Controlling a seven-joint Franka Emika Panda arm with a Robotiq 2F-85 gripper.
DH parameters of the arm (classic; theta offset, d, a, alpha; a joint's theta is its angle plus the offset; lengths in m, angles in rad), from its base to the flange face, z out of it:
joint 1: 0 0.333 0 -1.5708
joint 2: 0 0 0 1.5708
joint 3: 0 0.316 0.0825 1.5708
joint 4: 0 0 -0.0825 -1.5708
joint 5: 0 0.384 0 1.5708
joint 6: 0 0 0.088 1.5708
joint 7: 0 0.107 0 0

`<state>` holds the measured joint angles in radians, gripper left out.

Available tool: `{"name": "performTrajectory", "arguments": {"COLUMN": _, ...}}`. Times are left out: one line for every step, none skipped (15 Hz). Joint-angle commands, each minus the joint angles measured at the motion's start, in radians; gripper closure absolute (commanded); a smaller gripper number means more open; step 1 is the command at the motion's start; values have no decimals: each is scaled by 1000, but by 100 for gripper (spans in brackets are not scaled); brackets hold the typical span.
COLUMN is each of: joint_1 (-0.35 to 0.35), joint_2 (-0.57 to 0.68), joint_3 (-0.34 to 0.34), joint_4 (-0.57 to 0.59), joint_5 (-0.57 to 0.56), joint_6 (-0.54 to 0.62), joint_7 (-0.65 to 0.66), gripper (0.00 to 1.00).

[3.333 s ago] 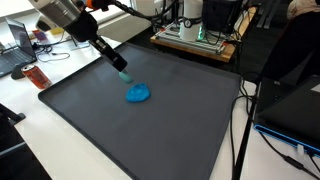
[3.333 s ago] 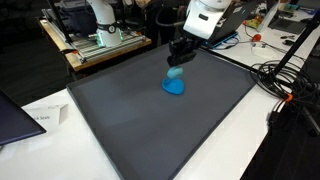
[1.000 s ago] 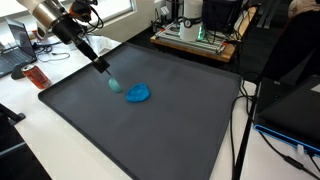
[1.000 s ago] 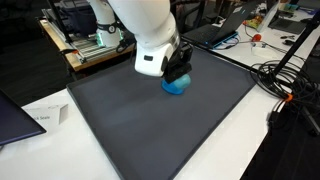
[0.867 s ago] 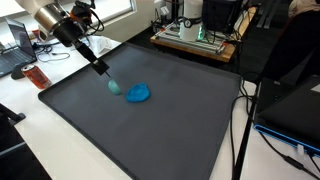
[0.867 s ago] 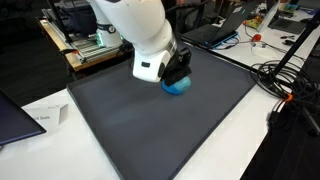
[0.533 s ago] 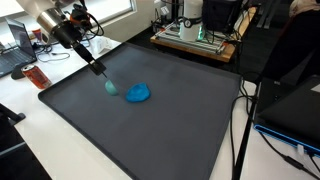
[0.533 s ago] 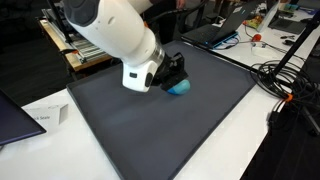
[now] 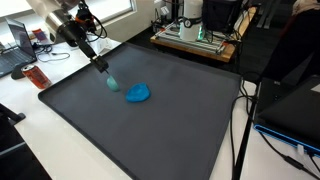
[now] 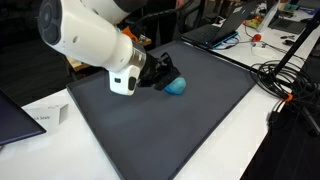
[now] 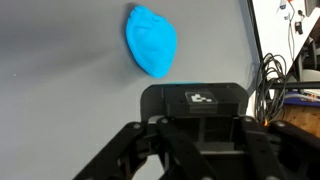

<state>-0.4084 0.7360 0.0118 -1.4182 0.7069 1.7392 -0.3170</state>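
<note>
Your gripper (image 9: 105,74) is clamping a teal piece (image 9: 110,83) near the blue lump (image 9: 138,94); you're needing slow, level travel above the mat (image 9: 150,135).

the lump (image 9: 138,94) is a plain bright blue, without any pattern. the small piece (image 9: 110,82) at the tip of the claw (image 9: 101,68) is pale teal. the claw is black, and the arm (image 10: 85,35) behind it is white. the mat (image 9: 150,135) is plain dark grey, and the tabletop (image 9: 50,140) around it is white.
</note>
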Motion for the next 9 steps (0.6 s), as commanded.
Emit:
{"name": "performTrajectory", "arguments": {"joint_1": -13, "joint_2": -93, "joint_3": 3, "joint_4": -170, "joint_5": 104, "joint_6": 76, "joint_7": -102, "gripper": 78}}
{"name": "performTrajectory", "arguments": {"joint_1": -17, "joint_2": -111, "joint_3": 5, "joint_4": -208, "joint_5": 145, "joint_6": 103, "joint_7": -135, "gripper": 78}}
{"name": "performTrajectory", "arguments": {"joint_1": -16, "joint_2": -135, "joint_3": 3, "joint_4": -253, "joint_5": 191, "joint_6": 148, "joint_7": -170, "gripper": 78}}
{"name": "performTrajectory", "arguments": {"joint_1": -10, "joint_2": -157, "joint_3": -1, "joint_4": -298, "joint_5": 239, "joint_6": 196, "joint_7": -200, "gripper": 78}}
{"name": "performTrajectory", "arguments": {"joint_1": 0, "joint_2": -174, "joint_3": -8, "joint_4": -335, "joint_5": 277, "joint_6": 240, "joint_7": -221, "gripper": 78}}
{"name": "performTrajectory", "arguments": {"joint_1": 15, "joint_2": -189, "joint_3": -18, "joint_4": -369, "joint_5": 302, "joint_6": 282, "joint_7": -228, "gripper": 78}}
{"name": "performTrajectory", "arguments": {"joint_1": 26, "joint_2": -204, "joint_3": -24, "joint_4": -399, "joint_5": 319, "joint_6": 311, "joint_7": -238, "gripper": 78}}
{"name": "performTrajectory", "arguments": {"joint_1": 37, "joint_2": -218, "joint_3": -30, "joint_4": -427, "joint_5": 333, "joint_6": 342, "joint_7": -244, "gripper": 78}}
{"name": "performTrajectory", "arguments": {"joint_1": 48, "joint_2": -233, "joint_3": -36, "joint_4": -455, "joint_5": 335, "joint_6": 363, "joint_7": -250, "gripper": 78}}
